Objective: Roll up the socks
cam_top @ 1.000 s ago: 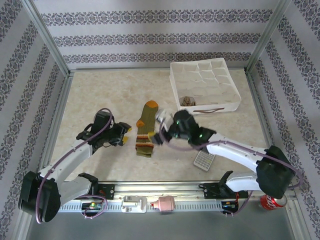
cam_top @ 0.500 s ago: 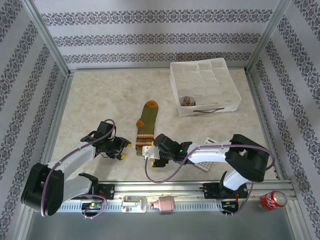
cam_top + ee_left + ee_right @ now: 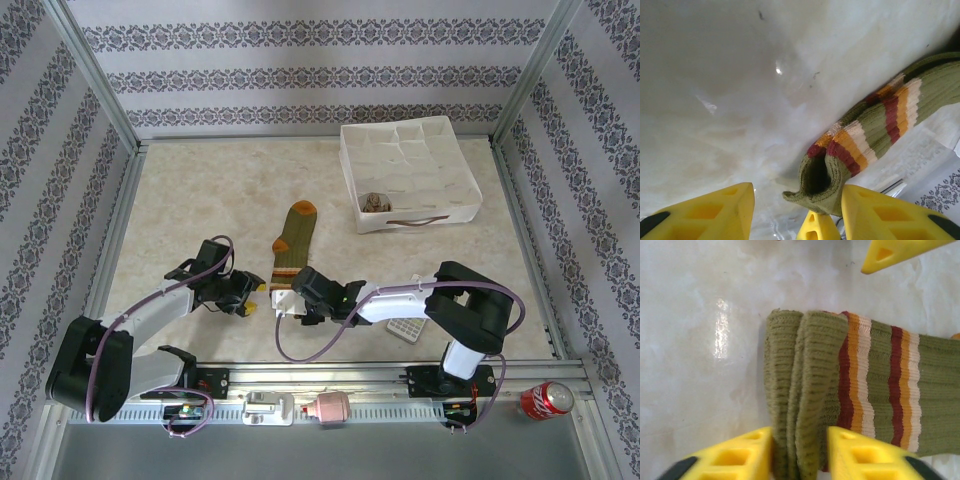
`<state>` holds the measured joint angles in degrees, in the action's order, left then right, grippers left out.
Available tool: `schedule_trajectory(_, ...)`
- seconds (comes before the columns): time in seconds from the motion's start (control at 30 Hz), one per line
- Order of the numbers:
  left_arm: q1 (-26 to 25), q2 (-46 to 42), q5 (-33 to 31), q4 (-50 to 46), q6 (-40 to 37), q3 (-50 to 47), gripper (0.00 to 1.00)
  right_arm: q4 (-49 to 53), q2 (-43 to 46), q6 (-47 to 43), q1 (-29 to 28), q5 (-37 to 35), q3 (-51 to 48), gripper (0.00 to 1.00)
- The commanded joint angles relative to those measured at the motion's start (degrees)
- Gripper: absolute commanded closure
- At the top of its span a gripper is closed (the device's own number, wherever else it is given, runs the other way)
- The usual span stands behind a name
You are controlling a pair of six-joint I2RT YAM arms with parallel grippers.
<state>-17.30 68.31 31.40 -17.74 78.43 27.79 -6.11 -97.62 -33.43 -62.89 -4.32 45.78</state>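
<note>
Seeing the green sock (image 3: pixel 292 250) lying flat on the table (image 3: pixel 180 200), toe at 12 o'clock, stripy top at 6 o'clock. Squeezing that folded top with the right claw (image 3: pixel 799 440), almost closed on it. Hovering at 9 o'clock with the left claw (image 3: pixel 796 200), half open, holding nothing. Maybe slipping off the thick fold, or dragging the sock, not rolling it. Counting: one green sock, one brown sock (image 3: pixel 376 202) in one white box (image 3: pixel 420 222), two claws, one red can (image 3: pixel 545 400).
</note>
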Motion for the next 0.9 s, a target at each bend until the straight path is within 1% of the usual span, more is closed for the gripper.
schedule_trajectory(0.0,-0.56,0.50,0.68,1.15,-0.65,1.69,0.52,0.87,0.91,0.54,-0.56,-0.50,0.89,0.83)
schedule_trajectory(0.1,-0.55,0.52,0.68,1.22,-0.56,1.62,0.52,2.20,1.88,1.53,-0.56,0.67,0.87,1.00)
schedule_trajectory(0.37,-0.56,-1.88,0.46,-1.43,-0.91,1.80,0.52,7.49,8.58,7.53,-0.51,6.38,0.62,1.00)
schedule_trajectory(0.47,-0.64,-3.09,0.34,-2.40,-0.82,1.67,0.52,9.02,9.47,9.82,0.72,10.45,0.95,1.00)
schedule_trajectory(0.53,-0.55,-3.43,0.33,-2.98,-1.06,1.66,0.52,10.58,8.35,10.80,2.08,13.74,2.27,1.00)
schedule_trajectory(0.7,-0.60,-3.39,0.47,-4.30,-1.75,1.98,0.52,15.17,2.62,13.76,7.56,23.63,8.40,1.00)
schedule_trajectory(0.87,-0.63,-4.28,0.16,-5.38,-2.10,2.50,0.53,21.76,-3.01,14.02,11.29,28.45,15.32,1.00)
